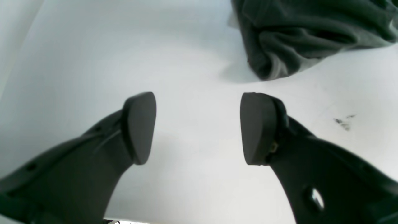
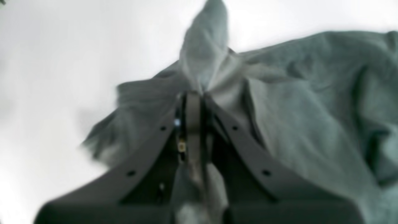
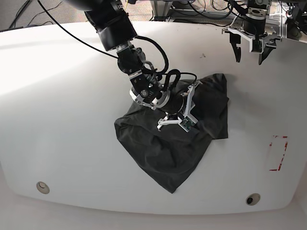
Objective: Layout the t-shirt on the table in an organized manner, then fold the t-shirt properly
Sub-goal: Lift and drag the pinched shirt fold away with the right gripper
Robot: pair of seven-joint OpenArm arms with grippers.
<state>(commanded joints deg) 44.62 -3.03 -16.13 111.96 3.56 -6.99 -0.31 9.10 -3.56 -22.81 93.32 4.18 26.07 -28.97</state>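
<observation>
The dark charcoal t-shirt point(image 3: 168, 153) lies crumpled in a heap on the white table point(image 3: 62, 105), near its middle. My right gripper point(image 3: 186, 117) sits on top of the heap. In the right wrist view it point(image 2: 192, 98) is shut on a bunched fold of the t-shirt point(image 2: 311, 109), and a peak of cloth rises past the fingertips. My left gripper point(image 3: 249, 56) hangs open over the far right of the table, apart from the shirt. Its fingers point(image 1: 140, 124) in the left wrist view stand wide with bare table point(image 1: 93, 62) between them, and a t-shirt edge point(image 1: 311, 31) shows at the upper right.
Two round grommet holes point(image 3: 42, 187) point(image 3: 253, 198) sit near the front edge. A red dashed rectangle point(image 3: 278, 153) marks the right side. Small dark smudges point(image 1: 343, 123) lie on the table by the left gripper. Cables and equipment stand beyond the far edge.
</observation>
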